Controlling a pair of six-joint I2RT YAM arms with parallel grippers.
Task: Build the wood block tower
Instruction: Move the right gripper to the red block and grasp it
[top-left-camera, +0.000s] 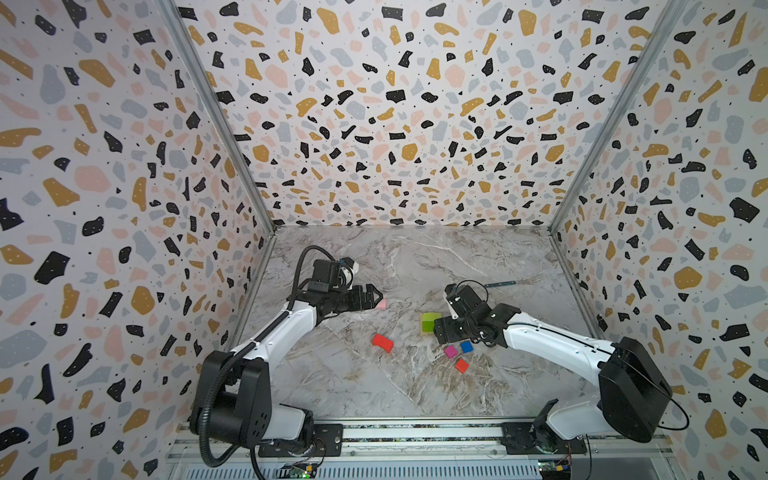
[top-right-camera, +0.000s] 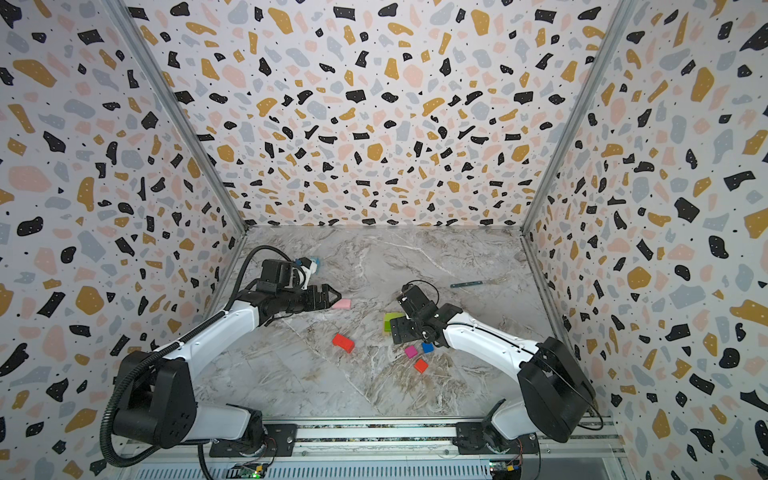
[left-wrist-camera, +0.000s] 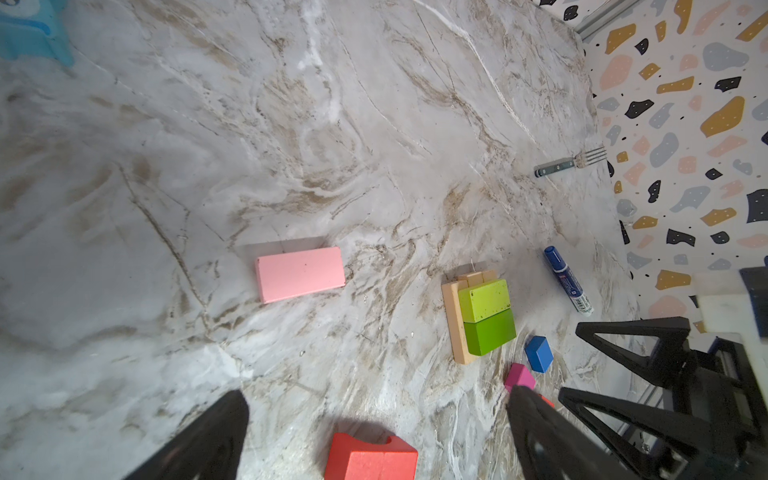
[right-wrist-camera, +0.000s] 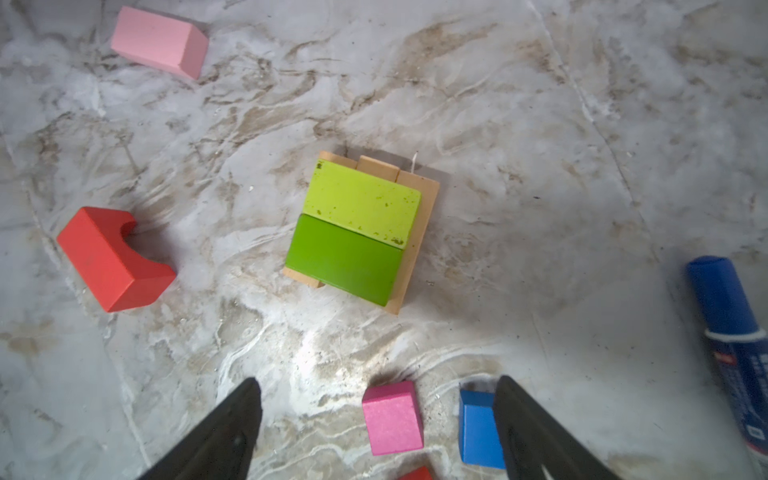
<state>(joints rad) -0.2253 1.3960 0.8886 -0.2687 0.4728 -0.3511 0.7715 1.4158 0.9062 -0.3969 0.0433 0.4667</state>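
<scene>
— How far along is the tower (right-wrist-camera: 353, 257)?
— Tan base (right-wrist-camera: 426, 199) and two green blocks (right-wrist-camera: 361, 203) stacked, mid-worktop (right-wrist-camera: 540, 124). The pink block (right-wrist-camera: 160, 39), red block (right-wrist-camera: 112, 259), blue cube (right-wrist-camera: 478, 428), magenta cube (right-wrist-camera: 392, 417) and orange-red cube (top-left-camera: 461, 365) lie loose nearby. The left jaws and right jaws stand wide, empty.

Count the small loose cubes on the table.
3. Magenta cube and blue cube sit side by side just in front of the green-topped stack; orange-red cube lies a little farther forward. Others may be hidden.

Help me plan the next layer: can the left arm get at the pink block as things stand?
Probably yes. The left claw is open and just short of the pink block, which lies flat and alone, with nothing between them.
</scene>
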